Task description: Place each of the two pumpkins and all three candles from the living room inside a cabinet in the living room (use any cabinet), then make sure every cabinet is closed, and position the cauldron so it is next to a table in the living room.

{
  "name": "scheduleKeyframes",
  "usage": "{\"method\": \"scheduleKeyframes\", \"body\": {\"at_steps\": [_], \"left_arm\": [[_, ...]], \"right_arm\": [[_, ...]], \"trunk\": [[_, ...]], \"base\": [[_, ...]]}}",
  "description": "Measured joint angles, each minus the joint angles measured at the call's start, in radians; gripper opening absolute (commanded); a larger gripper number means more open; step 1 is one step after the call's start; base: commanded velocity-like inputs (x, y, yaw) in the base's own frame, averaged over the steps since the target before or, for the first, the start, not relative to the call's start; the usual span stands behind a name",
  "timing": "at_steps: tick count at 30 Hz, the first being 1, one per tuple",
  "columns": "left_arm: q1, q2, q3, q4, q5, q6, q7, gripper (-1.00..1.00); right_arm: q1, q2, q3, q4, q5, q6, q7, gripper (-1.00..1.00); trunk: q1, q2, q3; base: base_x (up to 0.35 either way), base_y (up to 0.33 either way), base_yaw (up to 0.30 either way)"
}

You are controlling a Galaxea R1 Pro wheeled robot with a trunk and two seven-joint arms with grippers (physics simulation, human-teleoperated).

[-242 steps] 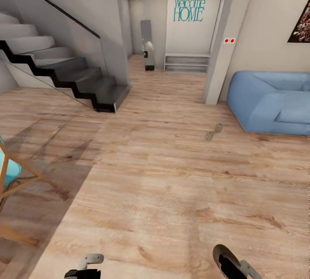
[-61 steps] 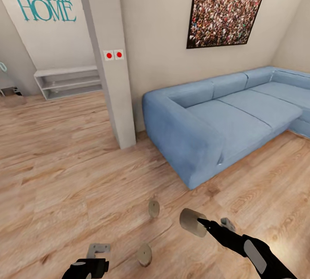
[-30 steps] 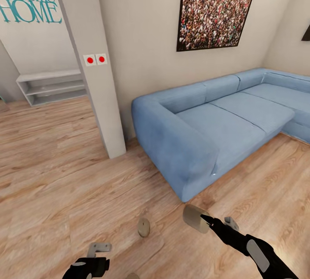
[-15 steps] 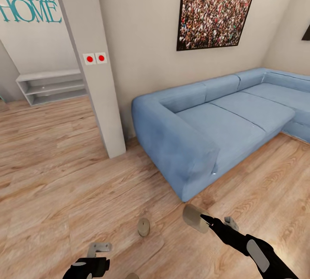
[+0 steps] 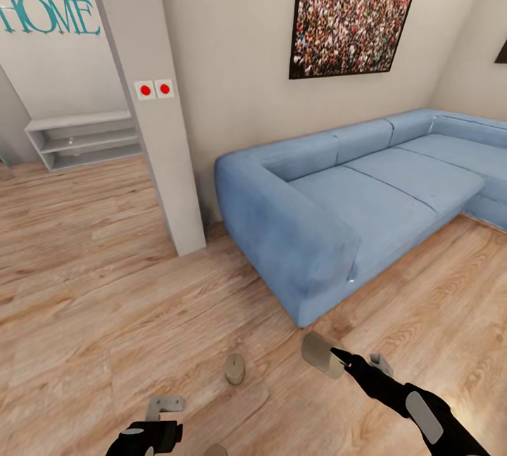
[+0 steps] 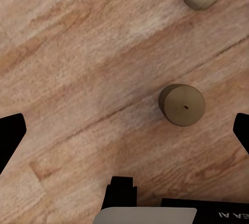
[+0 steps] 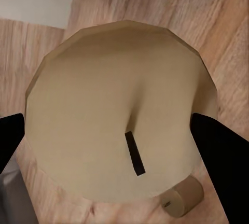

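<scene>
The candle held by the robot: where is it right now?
In the head view the candle sits low and right of centre, gripped by the right gripper, raised above the wood floor just in front of the blue sofa.

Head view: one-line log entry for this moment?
right hand: shut on candle | left hand: open, empty | second candle: on floor | sofa: ahead-right

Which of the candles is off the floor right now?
The candle clamped in the right gripper, held above the boards near the sofa corner. The other candle stands on the floor, ahead of the left gripper.
</scene>
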Motion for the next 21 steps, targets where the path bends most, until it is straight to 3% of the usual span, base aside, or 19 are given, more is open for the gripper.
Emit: {"method": "scheduleKeyframes", "body": {"at_steps": [10, 21], "left_arm": [[0.0, -0.003, -0.001, 0.0, 0.003, 0.007, -0.001, 1.0], [0.0, -0.029, -0.001, -0.003, 0.005, 0.012, -0.002, 1.0]], "right_arm": [[0.0, 0.002, -0.004, 0.0, -0.001, -0.001, 0.004, -1.0], [0.0, 0.003, 0.005, -0.008, -0.002, 0.006, 0.035, -1.0]], "trunk": [[0.038, -0.07, -0.031], [0.08, -0.147, -0.066]], "base": [[0.0, 0.0, 0.0], [0.0, 0.0, 0.0]]}}
